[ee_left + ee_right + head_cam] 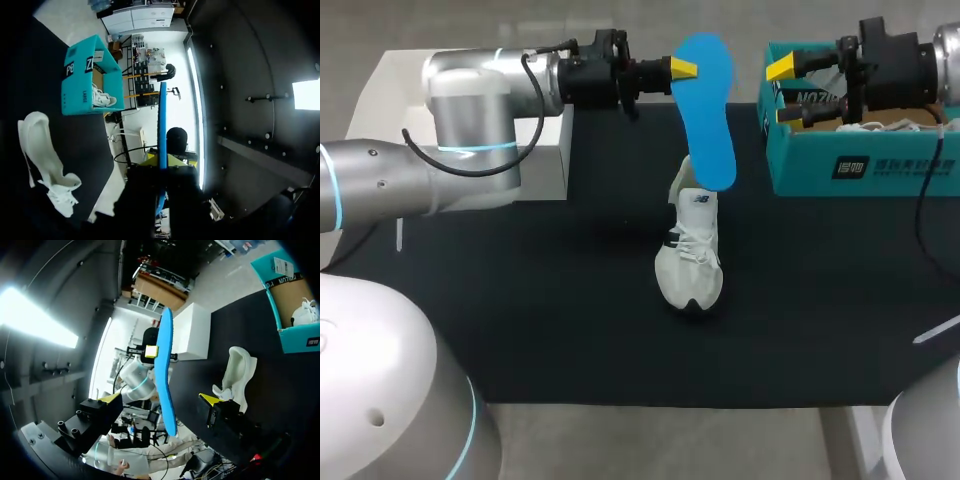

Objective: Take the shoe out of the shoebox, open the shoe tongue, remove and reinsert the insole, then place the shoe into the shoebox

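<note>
- While the left end effector (682, 68) is clamped on the insole (708, 110) near its far end, the insole's long axis runs from 12 to 6 o'clock in the head view.
- Its lower end hangs over the heel opening of the shoe (691, 255); whether they touch I cannot tell.
- That shoe lies on the tabletop (520, 300) at 6 o'clock from the left end effector, heel at 12, toe at 6, so both long axes nearly line up.
- At 3 o'clock of the insole, the right end effector (788, 92) hangs with fingers apart, holding nothing, by the shoebox (860, 170). I judge the left arm better placed for reinserting.
</note>
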`<state>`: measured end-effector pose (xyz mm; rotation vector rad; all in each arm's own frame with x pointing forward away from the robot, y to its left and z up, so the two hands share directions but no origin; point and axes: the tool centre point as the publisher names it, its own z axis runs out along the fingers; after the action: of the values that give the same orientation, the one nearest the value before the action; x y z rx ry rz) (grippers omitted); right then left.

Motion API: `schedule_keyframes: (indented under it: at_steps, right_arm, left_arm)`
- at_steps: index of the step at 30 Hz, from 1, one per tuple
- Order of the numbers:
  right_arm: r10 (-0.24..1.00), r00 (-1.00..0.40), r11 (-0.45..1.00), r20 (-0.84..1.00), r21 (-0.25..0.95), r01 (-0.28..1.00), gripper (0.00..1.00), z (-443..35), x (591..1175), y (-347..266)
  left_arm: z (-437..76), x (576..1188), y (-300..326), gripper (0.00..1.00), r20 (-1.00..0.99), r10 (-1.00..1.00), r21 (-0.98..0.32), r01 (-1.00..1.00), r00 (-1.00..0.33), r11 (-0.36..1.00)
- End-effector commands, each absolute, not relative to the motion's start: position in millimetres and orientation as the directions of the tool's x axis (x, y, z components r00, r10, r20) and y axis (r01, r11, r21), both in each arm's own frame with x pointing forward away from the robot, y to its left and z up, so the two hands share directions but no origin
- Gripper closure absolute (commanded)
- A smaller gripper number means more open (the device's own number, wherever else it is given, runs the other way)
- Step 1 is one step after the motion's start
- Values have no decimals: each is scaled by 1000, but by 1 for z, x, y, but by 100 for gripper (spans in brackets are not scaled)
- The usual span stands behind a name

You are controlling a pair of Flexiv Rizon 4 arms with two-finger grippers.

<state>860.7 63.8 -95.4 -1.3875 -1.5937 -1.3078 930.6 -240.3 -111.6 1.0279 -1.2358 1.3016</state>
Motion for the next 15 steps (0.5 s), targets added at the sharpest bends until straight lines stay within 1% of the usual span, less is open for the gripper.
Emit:
schedule_keyframes:
  at_steps: [1,5,6,7,9,10,11,12,15]
  right_arm:
    - [318,-230,-52,920,259,965,0,-97,862,65]
    - [316,-227,-46,921,254,966,0,-98,862,66]
    - [316,-226,-47,921,253,966,0,-98,861,66]
    - [316,-225,-47,921,252,966,0,-98,861,66]
    - [317,-223,-52,922,251,966,0,-99,860,65]
    - [317,-222,-54,922,251,967,0,-99,860,65]
    - [316,-221,-56,923,250,967,0,-99,859,64]
    - [315,-220,-58,923,250,967,0,-100,859,64]
    - [314,-215,-63,925,246,967,0,-101,858,64]
  left_arm:
    - [-112,928,-241,100,987,113,-119,-992,-113,45]
    - [-112,928,-241,100,987,113,-119,-992,-113,45]
    - [-106,928,-241,100,947,89,-314,-948,-308,57]
    - [-104,928,-241,100,905,68,-425,-903,-421,62]
    - [-92,933,-241,100,660,46,-750,-661,-750,-28]
    - [-87,933,-239,100,492,32,-867,-493,-870,-69]
    - [-84,933,-238,100,304,10,-947,-303,-953,-106]
    - [-81,931,-236,100,247,14,-958,-246,-969,-145]
    - [-81,931,-236,100,193,4,-970,-191,-981,-150]
